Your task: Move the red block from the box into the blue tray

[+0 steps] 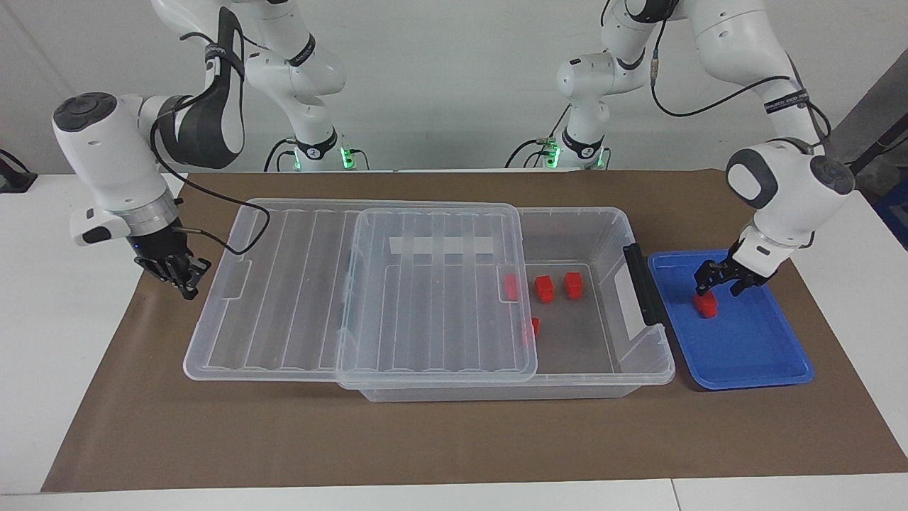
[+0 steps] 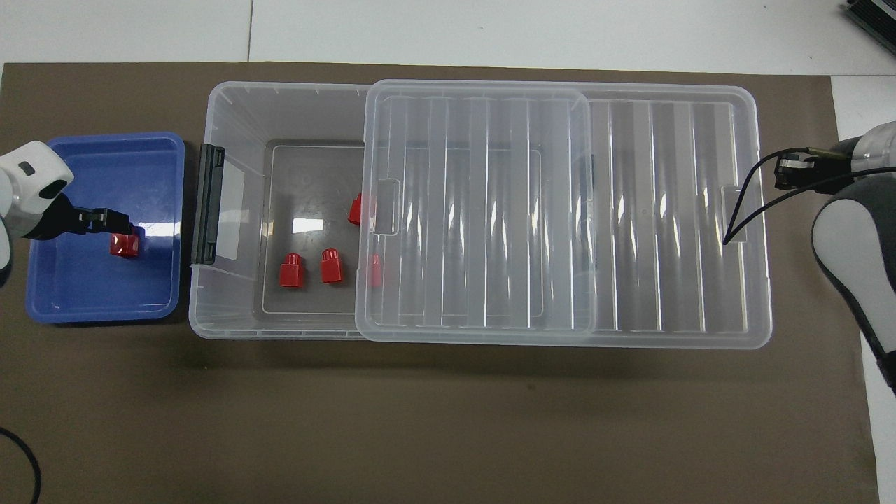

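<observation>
Left hand wide open, fingertips just above red block in blue tray.

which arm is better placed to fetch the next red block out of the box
Left, probably. The left gripper is at the red block in the blue tray, beside the box's uncovered end where loose blocks lie. The right gripper waits by the slid-back lid.
</observation>
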